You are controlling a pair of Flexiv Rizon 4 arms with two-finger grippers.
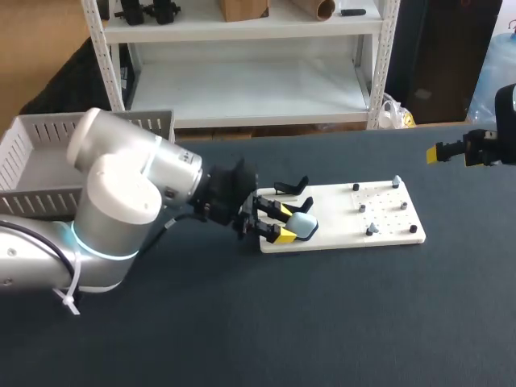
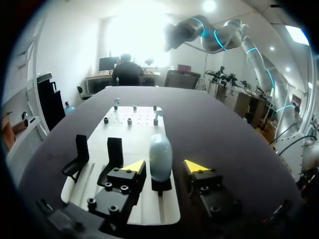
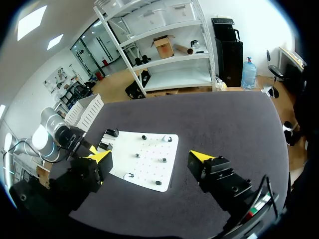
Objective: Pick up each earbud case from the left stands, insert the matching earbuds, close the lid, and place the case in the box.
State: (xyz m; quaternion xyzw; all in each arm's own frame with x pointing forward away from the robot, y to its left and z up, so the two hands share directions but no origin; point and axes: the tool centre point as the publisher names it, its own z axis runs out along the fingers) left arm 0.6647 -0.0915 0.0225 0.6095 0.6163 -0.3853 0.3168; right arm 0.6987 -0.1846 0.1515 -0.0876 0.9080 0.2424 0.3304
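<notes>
Left gripper point(image 2: 164, 167) straddles case point(image 2: 160, 152); 2 stands point(image 2: 115, 151) beside.

Robotics lab, bench-test setup: silver-white left robot arm point(image 1: 121, 201) w/ cyan-lit joint ring & matching right robot arm point(image 2: 219, 37) share one dark matte worktop point(image 1: 322, 322). White drilled fixture board point(image 1: 387, 214) w/ black plastic stands point(image 1: 290, 187) sits mid-worktop. Grey slotted plastic crate point(image 1: 32, 153) at far-left corner.
</notes>
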